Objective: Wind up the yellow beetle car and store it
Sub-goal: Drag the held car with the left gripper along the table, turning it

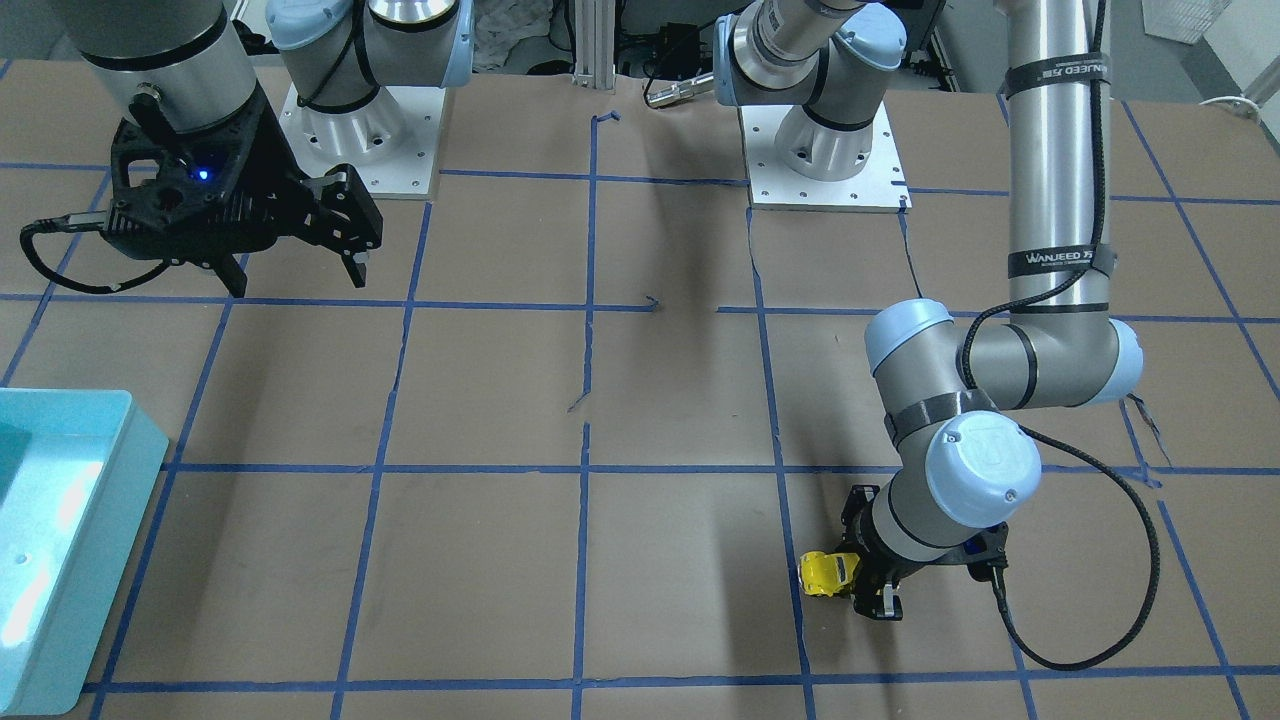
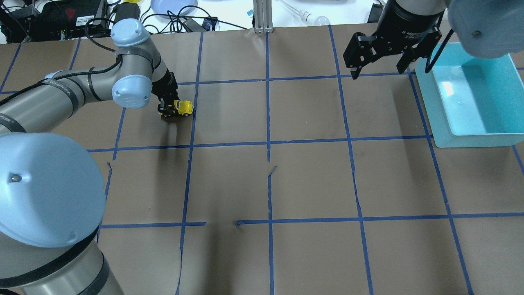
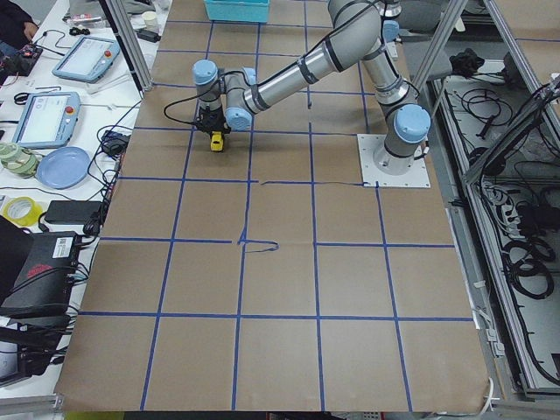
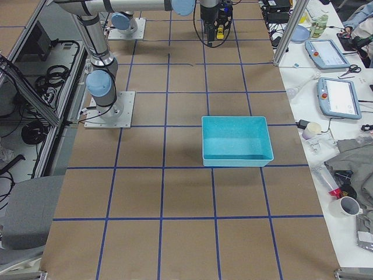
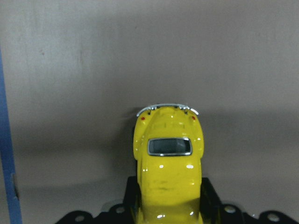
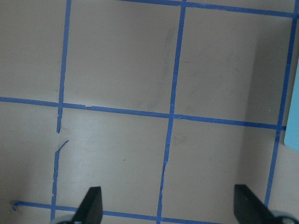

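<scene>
Left tool point(image 2: 168, 110) clamps yellow beetle car point(image 5: 168, 172): glossy, rounded, dark window.

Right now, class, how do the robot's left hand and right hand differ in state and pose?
The left hand is shut on the yellow beetle car; the right hand is open and empty. The left hand sits low at the table; the right hand hangs well above it. Both are black.

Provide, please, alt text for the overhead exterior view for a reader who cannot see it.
The left claw grips the yellow beetle car down near a brown table gridded with blue tape, at the view's upper left. At the upper right, the right claw hangs open beside a teal bin.
</scene>
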`<state>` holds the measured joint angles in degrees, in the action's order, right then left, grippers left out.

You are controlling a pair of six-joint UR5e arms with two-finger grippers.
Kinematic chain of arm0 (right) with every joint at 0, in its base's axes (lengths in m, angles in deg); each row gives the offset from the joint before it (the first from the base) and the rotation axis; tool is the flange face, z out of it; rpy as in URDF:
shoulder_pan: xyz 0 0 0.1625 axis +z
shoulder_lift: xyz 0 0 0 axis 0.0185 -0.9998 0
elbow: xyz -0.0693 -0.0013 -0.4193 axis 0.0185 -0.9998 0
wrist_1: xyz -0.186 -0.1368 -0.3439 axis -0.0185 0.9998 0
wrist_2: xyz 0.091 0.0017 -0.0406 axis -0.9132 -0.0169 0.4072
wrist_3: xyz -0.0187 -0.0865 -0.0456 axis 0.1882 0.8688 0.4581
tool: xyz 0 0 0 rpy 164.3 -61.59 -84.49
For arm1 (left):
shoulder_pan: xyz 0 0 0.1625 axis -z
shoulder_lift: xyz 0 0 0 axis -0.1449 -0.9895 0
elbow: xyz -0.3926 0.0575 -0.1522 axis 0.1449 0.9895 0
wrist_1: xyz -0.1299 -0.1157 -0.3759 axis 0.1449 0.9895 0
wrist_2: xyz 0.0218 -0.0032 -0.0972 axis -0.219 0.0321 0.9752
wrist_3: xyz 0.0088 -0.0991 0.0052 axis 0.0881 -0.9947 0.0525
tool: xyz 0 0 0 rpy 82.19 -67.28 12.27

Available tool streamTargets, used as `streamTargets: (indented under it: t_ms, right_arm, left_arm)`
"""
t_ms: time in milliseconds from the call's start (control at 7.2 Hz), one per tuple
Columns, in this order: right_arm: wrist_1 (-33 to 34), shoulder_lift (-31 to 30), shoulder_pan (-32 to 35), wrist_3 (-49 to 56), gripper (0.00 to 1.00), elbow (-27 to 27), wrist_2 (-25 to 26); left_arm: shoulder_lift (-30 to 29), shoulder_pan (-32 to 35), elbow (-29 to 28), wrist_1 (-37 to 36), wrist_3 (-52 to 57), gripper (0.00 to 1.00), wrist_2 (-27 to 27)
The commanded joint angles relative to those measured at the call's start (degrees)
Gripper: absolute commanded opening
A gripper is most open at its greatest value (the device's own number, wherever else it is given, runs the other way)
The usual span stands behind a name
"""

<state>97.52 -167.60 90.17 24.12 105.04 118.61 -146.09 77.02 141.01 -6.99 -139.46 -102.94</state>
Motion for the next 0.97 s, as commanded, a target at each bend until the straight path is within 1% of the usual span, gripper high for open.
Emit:
streamTargets:
  t_ms: [0,139,278,556,833]
  right_arm:
    - [0.0,0.0,0.0,0.0,1.00,0.0,0.0]
    - [0.0,0.0,0.0,0.0,1.00,0.0,0.0]
    - [0.0,0.0,0.0,0.0,1.00,0.1,0.0]
    - [0.1,0.1,0.0,0.1,1.00,0.1,0.0]
    - [0.3,0.1,0.0,0.0,1.00,0.1,-0.1]
  left_arm:
    - [0.7,1.5,-1.0,-0.7,-3.8,0.00,2.2]
    - [0.7,3.0,-1.0,-0.7,-7.2,0.00,8.6]
    - [0.2,4.5,-1.0,-1.1,-7.2,0.00,9.7]
    - [-0.3,5.4,-0.5,-0.3,-7.9,0.00,15.2]
    - [-0.9,5.4,-0.8,0.3,-6.6,0.00,14.7]
